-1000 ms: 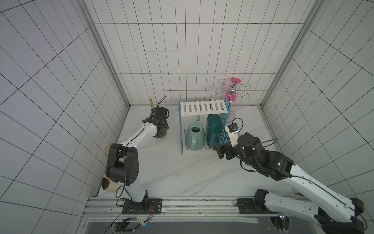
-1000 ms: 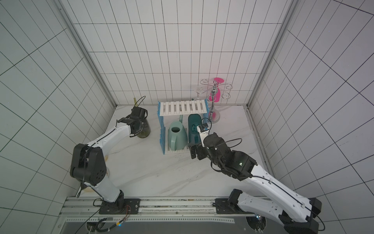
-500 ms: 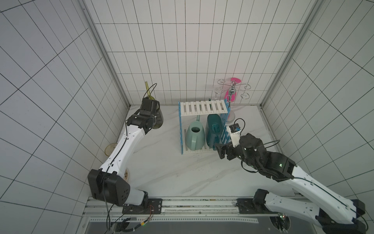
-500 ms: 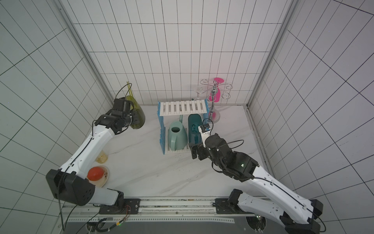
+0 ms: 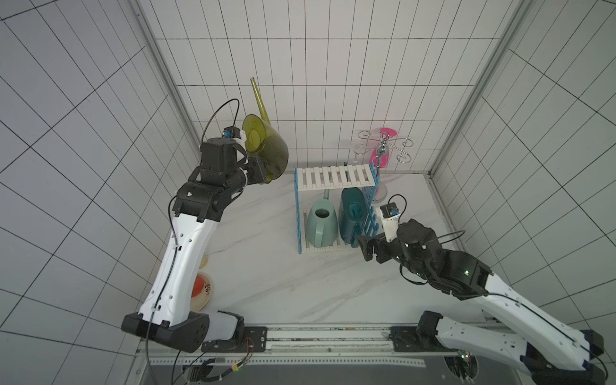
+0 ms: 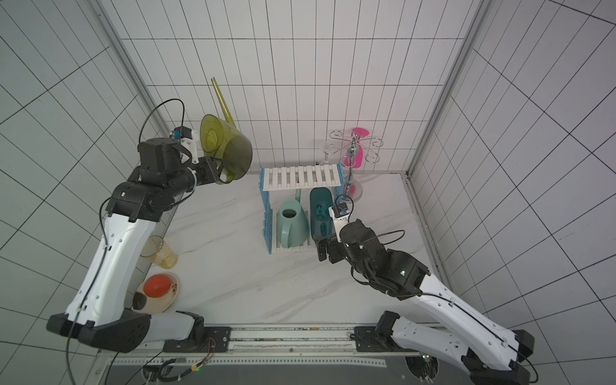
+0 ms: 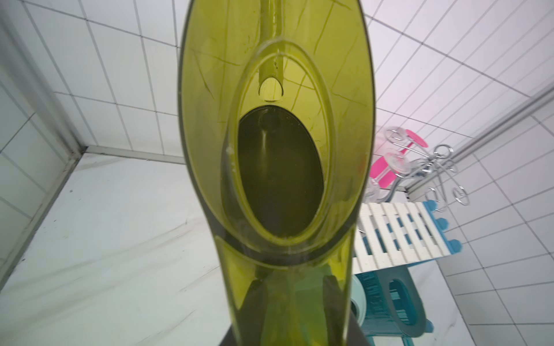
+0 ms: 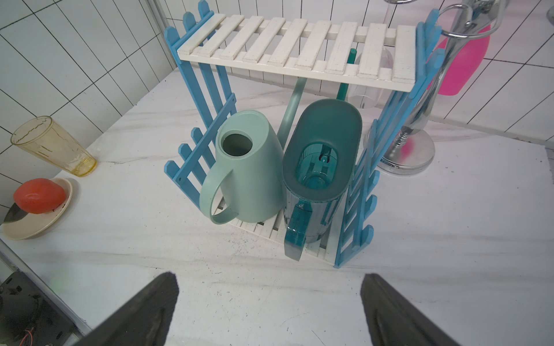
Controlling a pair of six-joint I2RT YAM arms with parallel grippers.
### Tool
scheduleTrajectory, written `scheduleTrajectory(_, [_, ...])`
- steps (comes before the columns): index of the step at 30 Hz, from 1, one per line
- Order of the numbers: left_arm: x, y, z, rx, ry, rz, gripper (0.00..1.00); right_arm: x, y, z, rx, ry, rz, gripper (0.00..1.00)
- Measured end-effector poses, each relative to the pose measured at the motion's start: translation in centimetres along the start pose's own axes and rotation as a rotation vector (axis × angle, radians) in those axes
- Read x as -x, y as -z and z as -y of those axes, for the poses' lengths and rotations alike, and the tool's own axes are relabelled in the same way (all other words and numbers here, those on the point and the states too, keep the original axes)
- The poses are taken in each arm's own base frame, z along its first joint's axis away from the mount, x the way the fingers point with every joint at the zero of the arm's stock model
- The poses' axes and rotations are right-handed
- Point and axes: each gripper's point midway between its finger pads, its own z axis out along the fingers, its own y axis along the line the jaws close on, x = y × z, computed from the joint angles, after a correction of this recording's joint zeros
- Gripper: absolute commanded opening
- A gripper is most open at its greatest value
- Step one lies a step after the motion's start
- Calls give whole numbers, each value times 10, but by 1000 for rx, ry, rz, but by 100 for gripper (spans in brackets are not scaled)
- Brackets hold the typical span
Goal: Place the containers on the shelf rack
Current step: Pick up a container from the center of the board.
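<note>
- The left gripper (image 5: 258, 171) pinches the handle of the yellow watering can (image 5: 266, 146), held high, left of the rack (image 5: 296, 200).
- Judged: last can in transit; next it must swing over the bare top shelf (image 5: 335, 173) and settle upright.
- The mint can (image 5: 320, 225) and teal can (image 5: 353, 213) stand on the bottom shelf (image 5: 328, 247).
- The right gripper (image 8: 269, 278) is spread and empty, before the rack.
- The left fingers' hold is blurred behind yellow plastic.

We log: olive can (image 5: 270, 150) transl. glossy plastic; mint can (image 8: 254, 170) opaque, matt; rack (image 8: 299, 57) slats matt white plastic; stand (image 8: 404, 155) shiny chrome.
</note>
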Motion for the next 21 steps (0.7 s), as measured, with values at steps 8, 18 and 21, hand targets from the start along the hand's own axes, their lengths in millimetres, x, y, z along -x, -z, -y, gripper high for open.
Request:
scheduleTrajectory(8, [6, 14, 88, -207, -101, 15, 0, 1, 12, 9, -16, -23, 26, 99])
scheduleTrajectory(18, [-51, -47, 113, -104, -263, -152, 0, -3, 12, 10, -25, -24, 11, 99])
scheduleTrajectory(21, [-66, -61, 111, -48, -311, -195, 0, -5, 10, 11, -27, -25, 7, 99])
